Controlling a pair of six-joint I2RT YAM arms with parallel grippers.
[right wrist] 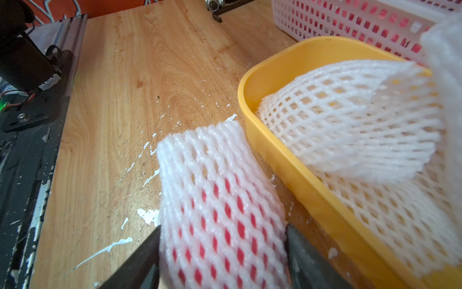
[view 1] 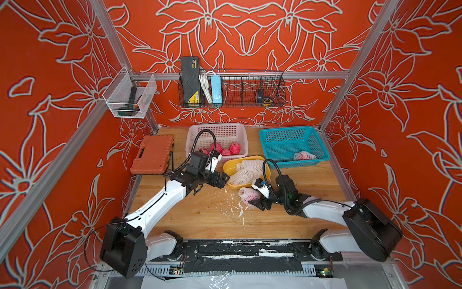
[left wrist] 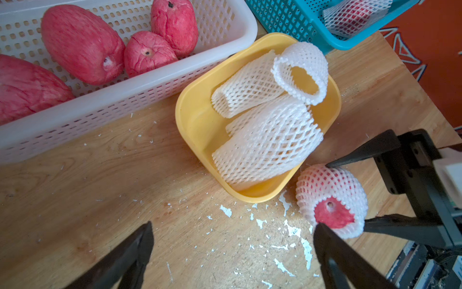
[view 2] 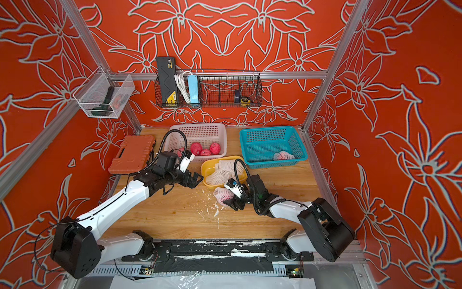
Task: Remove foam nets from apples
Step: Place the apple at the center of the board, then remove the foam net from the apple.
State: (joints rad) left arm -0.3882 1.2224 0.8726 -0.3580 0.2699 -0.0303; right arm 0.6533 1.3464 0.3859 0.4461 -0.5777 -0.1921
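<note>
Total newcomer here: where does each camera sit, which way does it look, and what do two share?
Top views: a pair high over the table's near edge, looking down toward the back wall; left arm, right arm, left claw, right claw show.
Left wrist: on the left arm, looking past its open fingers at the yellow tray, white basket, right claw.
Right wrist: on the right arm, looking at the netted apple flanked by its fingers.
Shared: both wrist views show tray and netted apple.
</note>
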